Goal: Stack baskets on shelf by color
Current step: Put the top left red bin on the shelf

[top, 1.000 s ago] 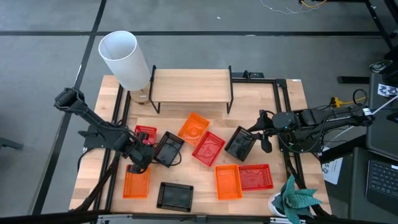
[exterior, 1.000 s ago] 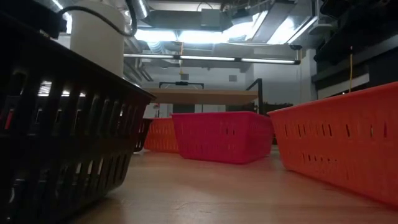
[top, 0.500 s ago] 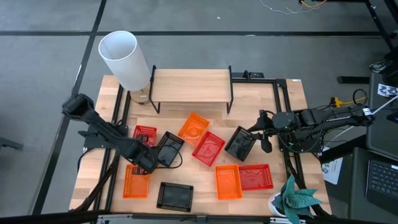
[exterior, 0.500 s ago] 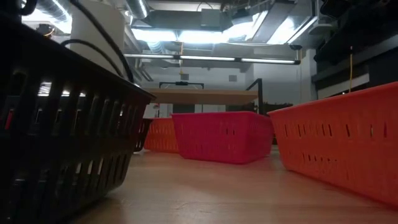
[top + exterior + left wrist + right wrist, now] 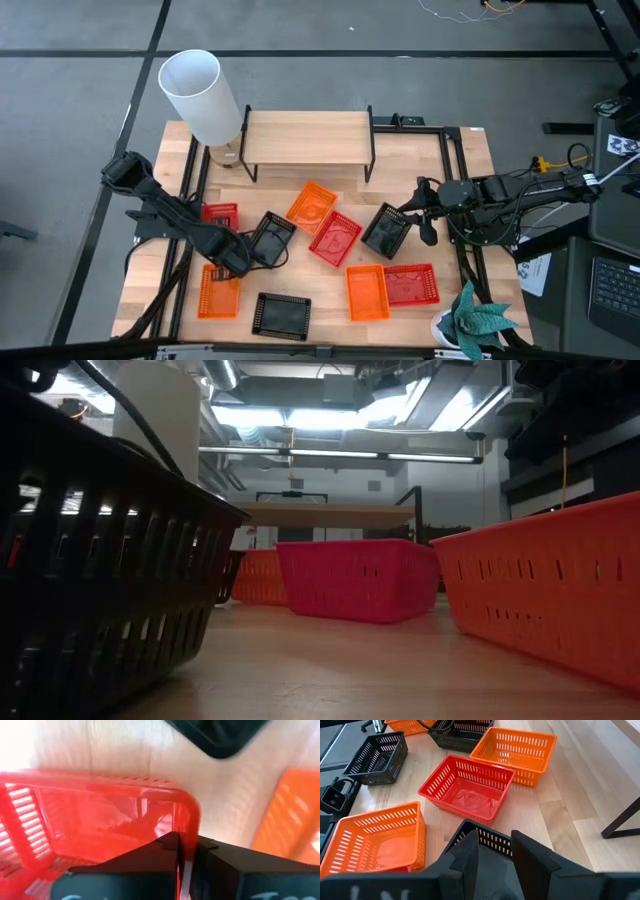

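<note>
Nine baskets lie scattered on the table in front of the shelf (image 5: 308,137). The red basket (image 5: 220,214) at the left has my left gripper (image 5: 235,242) shut on its wall; the gripper points down. A black basket (image 5: 270,238) and an orange basket (image 5: 218,293) lie close beside it. My right gripper (image 5: 422,225) hangs open at the right end of another black basket (image 5: 385,230), whose rim (image 5: 487,839) shows between its fingers; I see no touch. An orange basket (image 5: 312,203) and a red one (image 5: 334,238) lie mid-table. My left gripper pinches one upright side wall (image 5: 184,851) of the red basket between its two fingers, just beside a rounded corner (image 5: 192,807). One finger is inside the basket and one outside. The fingers come from above, pointing down. The basket's floor appears to rest on the table.
A tall white cylinder (image 5: 200,95) stands at the shelf's left end. A black basket (image 5: 281,314), an orange basket (image 5: 366,291) and a red basket (image 5: 412,284) lie near the front edge. A green plant (image 5: 478,320) sits at the near right corner.
My left gripper has sunk toward the table and rolled a little at the red basket's corner. The red basket has slid a short way toward the table's left edge, away from the black basket beside it.
</note>
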